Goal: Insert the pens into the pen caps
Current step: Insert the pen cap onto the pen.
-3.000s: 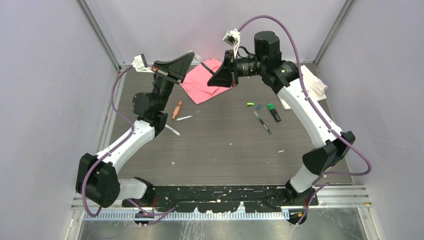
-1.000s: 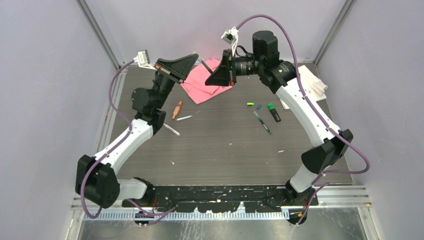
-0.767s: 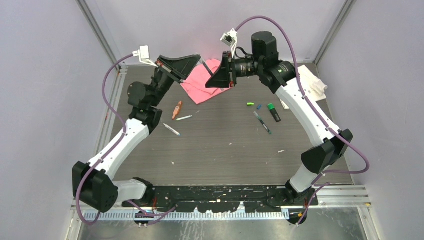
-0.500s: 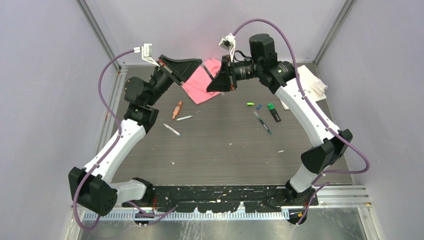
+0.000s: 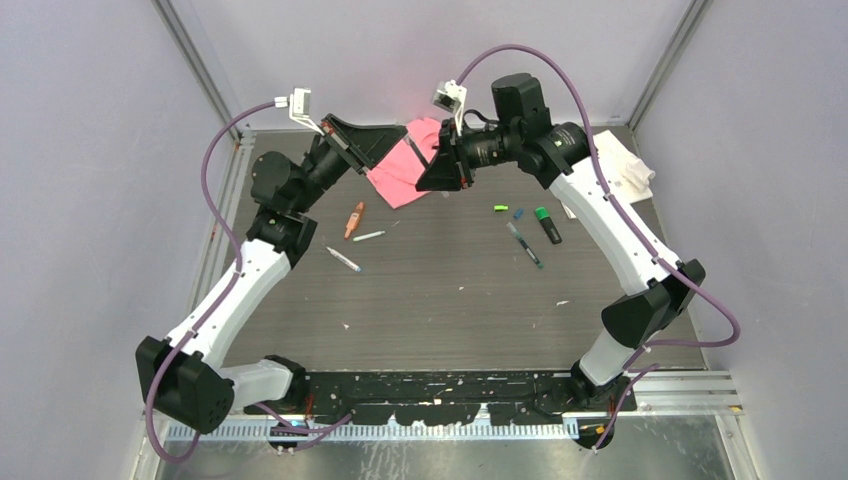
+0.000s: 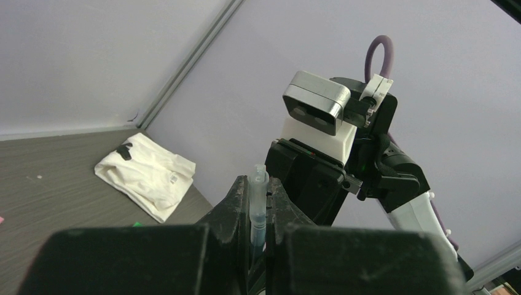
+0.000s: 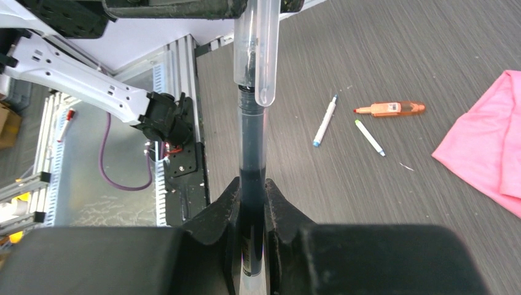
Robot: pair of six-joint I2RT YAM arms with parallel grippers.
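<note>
My right gripper (image 7: 252, 187) is shut on a dark pen (image 7: 252, 153) that points up and away from it. The pen's tip sits inside a clear pen cap (image 7: 257, 49). My left gripper (image 6: 258, 187) is shut on that clear cap (image 6: 258, 184), which stands upright between the pads. In the top view both grippers meet in the air over the pink cloth (image 5: 395, 170), left gripper (image 5: 398, 140) facing right gripper (image 5: 432, 172). On the table lie an orange pen (image 5: 354, 219), two white pens (image 5: 368, 236) (image 5: 344, 260), a dark pen (image 5: 523, 243), a black highlighter (image 5: 547, 224), a green cap (image 5: 501, 208) and a blue cap (image 5: 518, 213).
A folded white cloth (image 5: 625, 165) lies at the back right corner. Grey walls and metal rails (image 5: 215, 250) close in the dark table on three sides. Small white specks are scattered over the table's near half.
My left arm has moved slightly down and to the right, bringing its cap to the right gripper's pen. The right gripper tipped slightly left and down toward it. Both stayed shut.
</note>
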